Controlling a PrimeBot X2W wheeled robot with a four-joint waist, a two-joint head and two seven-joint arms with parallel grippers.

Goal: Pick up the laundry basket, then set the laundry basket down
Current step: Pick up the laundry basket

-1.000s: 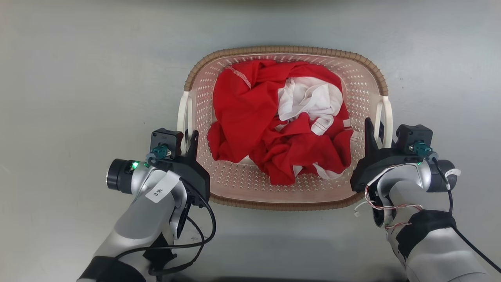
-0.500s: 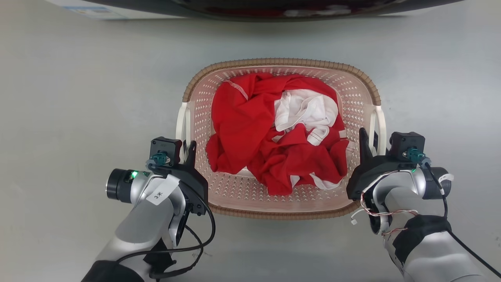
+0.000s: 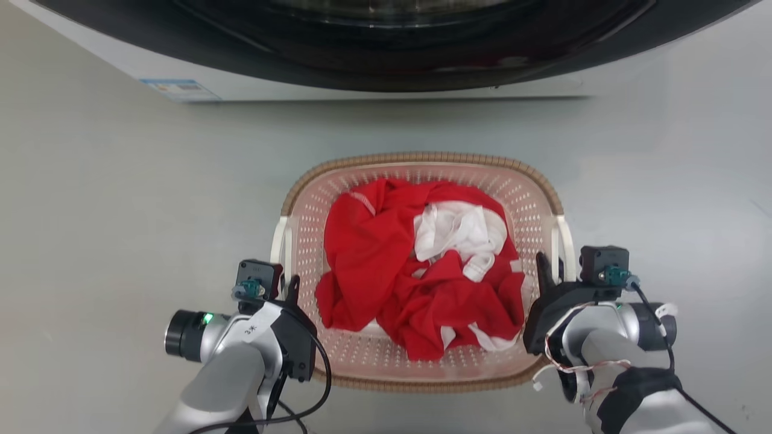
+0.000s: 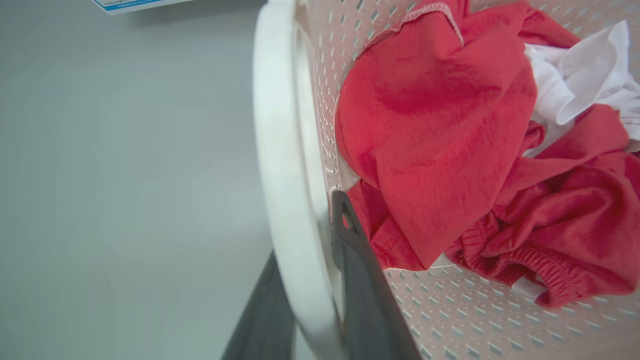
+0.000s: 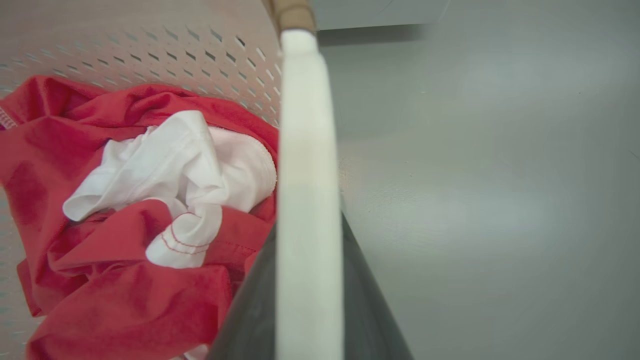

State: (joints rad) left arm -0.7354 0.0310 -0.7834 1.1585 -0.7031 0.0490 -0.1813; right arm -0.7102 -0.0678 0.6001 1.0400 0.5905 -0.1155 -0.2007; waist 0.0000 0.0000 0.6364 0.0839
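The laundry basket (image 3: 422, 158), cream with perforated walls and a brown woven-look rim, sits in the middle of the head view on the grey floor side, holding red and white clothes (image 3: 374, 265). My left gripper (image 3: 288, 284) is shut on its white left handle (image 4: 280, 175), one dark finger (image 4: 357, 280) inside the wall and one outside. My right gripper (image 3: 550, 271) is shut on the white right handle (image 5: 305, 175), with dark fingers (image 5: 372, 305) on both sides of it. Whether the basket touches the floor I cannot tell.
A washing machine (image 3: 386, 36) with a white front and a dark round door spans the top of the head view, a short way beyond the basket. Grey floor (image 3: 120, 211) lies open to the left and right.
The head camera has moved, so the washing machine has come into view at the top. The basket with both grippers on its handles now looks smaller and lower in the picture; the grips are unchanged.
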